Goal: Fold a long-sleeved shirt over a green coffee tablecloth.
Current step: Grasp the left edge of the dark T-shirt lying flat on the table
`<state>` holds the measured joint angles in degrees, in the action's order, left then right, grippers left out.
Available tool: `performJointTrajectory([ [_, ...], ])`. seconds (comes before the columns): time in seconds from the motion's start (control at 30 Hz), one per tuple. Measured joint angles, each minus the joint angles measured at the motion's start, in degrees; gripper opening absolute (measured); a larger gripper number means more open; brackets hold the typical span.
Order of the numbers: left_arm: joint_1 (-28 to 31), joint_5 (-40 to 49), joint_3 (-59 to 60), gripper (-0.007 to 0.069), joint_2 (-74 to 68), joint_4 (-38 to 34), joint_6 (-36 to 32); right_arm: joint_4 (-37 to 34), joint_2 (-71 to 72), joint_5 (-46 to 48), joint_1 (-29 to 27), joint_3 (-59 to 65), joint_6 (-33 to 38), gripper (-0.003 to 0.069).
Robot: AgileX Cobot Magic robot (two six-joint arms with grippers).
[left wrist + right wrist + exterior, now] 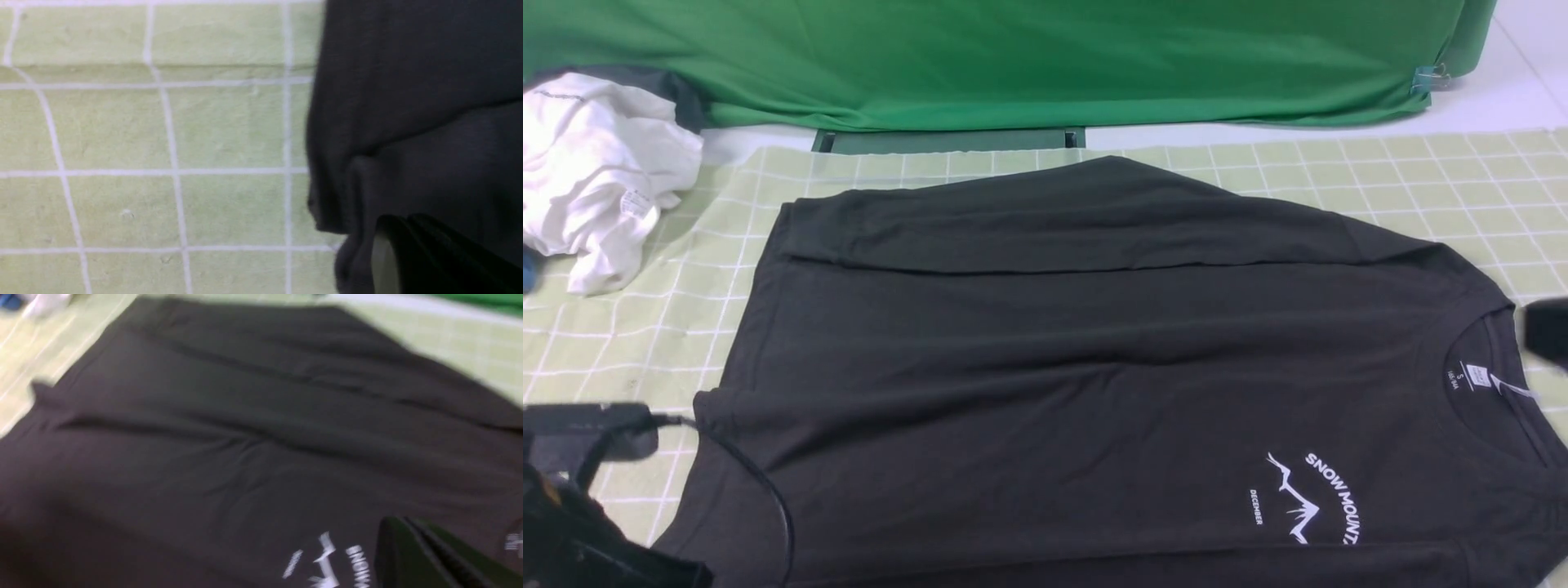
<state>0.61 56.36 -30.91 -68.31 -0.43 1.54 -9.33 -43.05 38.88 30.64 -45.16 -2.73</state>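
Note:
The black long-sleeved shirt (pixel 1094 367) lies spread on the green coffee tablecloth (pixel 1421 188), its collar to the right and its white SNOW MOUNTAIN print (pixel 1311 498) near the front. One sleeve is folded across the far side. My left gripper (pixel 674 420) sits low at the shirt's left hem corner. In the left wrist view this gripper (pixel 402 222) is shut and empty, with the shirt (pixel 408 81) beneath its tips. My right gripper (pixel 1543 331) is a blur at the right edge by the collar. Seen from the right wrist, this gripper (pixel 398 522) is shut and empty above the shirt (pixel 245 437).
A crumpled white garment (pixel 596 163) lies at the far left on the tablecloth's edge. A plain deep-green fabric (pixel 1013 57) hangs along the back. Bare grid cloth (pixel 163 143) lies to the left of the shirt's hem.

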Motion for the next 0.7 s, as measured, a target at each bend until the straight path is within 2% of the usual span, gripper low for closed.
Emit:
performJointTrajectory([
  [0.07,0.0,-0.54,0.46,0.0044,-0.76,0.43,0.0,-0.18,-1.84,-0.7,3.53,0.0,0.13,0.0001],
  [0.1,0.0,-0.54,0.46,0.0044,-0.76,0.43,0.0,-0.18,-1.84,-0.7,3.53,0.0,0.13,0.0001],
  [0.2,0.0,-1.28,0.46,0.0125,-1.25,0.43,0.0,-0.31,-3.31,-2.32,7.05,0.0,0.16,0.0001],
  [0.23,0.0,-1.51,0.46,0.0187,-1.33,0.43,-0.38,-0.31,-4.29,-3.53,8.63,0.0,0.16,0.0001],
  [0.3,0.0,-1.65,0.46,0.0255,-1.33,0.43,-0.8,-0.31,-5.48,-4.75,10.04,0.0,0.16,0.0001],
  [0.37,0.0,-2.94,0.46,0.0356,-1.38,0.43,-2.1,-0.37,-7.15,-5.93,11.28,0.0,0.16,0.0001],
  [0.5,0.0,-7.22,0.46,0.0462,-1.38,-0.55,-6.11,-0.62,-9.6,-6.68,12.12,0.0,0.16,0.0001],
  [0.6,-0.01,-7.79,0.46,0.0479,-1.72,-2.2,-7.96,-0.74,-10.97,-6.8,12.18,0.0,0.16,0.0001],
  [0.7,-0.06,-7.4,0.46,0.0462,-3.42,-2.6,-8.87,-0.81,-11.94,-6.9,12.18,0.0,0.16,0.0001],
])
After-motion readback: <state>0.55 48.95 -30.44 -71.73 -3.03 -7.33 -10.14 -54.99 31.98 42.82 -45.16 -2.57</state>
